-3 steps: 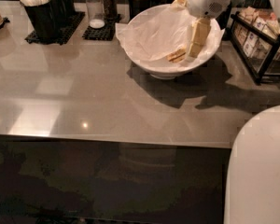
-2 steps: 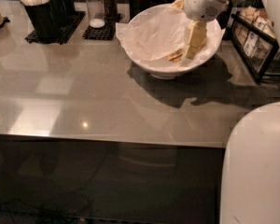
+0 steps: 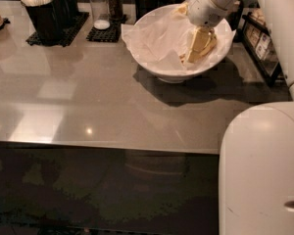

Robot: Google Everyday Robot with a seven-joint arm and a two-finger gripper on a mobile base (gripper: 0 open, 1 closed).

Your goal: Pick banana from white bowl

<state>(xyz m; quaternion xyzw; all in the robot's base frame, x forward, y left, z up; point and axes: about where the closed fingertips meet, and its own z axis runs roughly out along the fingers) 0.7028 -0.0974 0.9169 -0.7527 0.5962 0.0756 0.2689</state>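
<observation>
The white bowl point(image 3: 152, 58) stands at the back right of the grey table, lined with crumpled white paper that sticks over its rim. My gripper point(image 3: 195, 52) reaches down from the upper right into the right half of the bowl, pale yellow and low against the paper. The banana point(image 3: 184, 58) shows along the gripper's right side and as a small yellow end at its lower left tip. Only its middle part is hidden behind the gripper.
Black holders with white items point(image 3: 41, 9) stand at the back left. Two shakers point(image 3: 103, 6) sit on a black mat beside the bowl. A black wire rack point(image 3: 264, 43) stands right of the bowl. My white body point(image 3: 262, 170) fills the lower right, over the table's front edge point(image 3: 103, 146).
My gripper has moved a little left and lower into the bowl. It now covers part of the banana, whose right side showed less before. The bowl has not moved.
</observation>
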